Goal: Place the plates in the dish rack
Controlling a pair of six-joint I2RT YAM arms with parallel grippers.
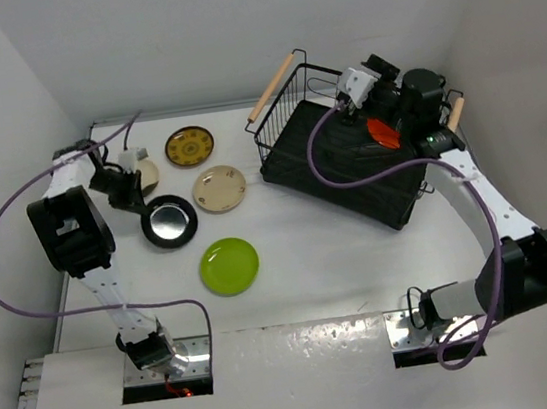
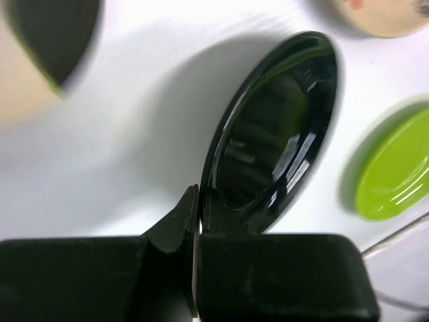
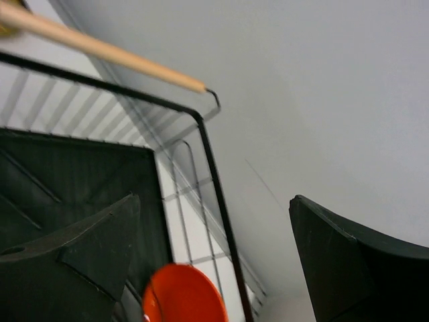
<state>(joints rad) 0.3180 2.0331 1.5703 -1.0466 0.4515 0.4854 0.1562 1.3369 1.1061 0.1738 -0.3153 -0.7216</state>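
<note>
My left gripper [image 1: 140, 200] [image 2: 198, 196] is shut on the near rim of the glossy black plate [image 1: 169, 221] [image 2: 275, 127], which looks tilted over the table. The cream plate with a dark patch [image 1: 148, 173] [image 2: 23, 80] lies partly hidden behind that gripper. The brown-gold plate [image 1: 189, 146], the beige speckled plate [image 1: 220, 188] [image 2: 389, 17] and the lime green plate [image 1: 229, 266] [image 2: 395, 171] lie flat on the table. My right gripper [image 1: 351, 103] [image 3: 214, 201] is open and empty above the dish rack [image 1: 348, 159] [image 3: 201, 134]. The orange-red plate [image 1: 382, 132] [image 3: 184, 295] stands inside the rack, free of the fingers.
The rack's wooden handles [image 1: 269, 88] [image 3: 100, 47] stick out at its left and right ends [image 1: 455, 112]. White walls close in the table at the back and on both sides. A purple cable loops from each arm.
</note>
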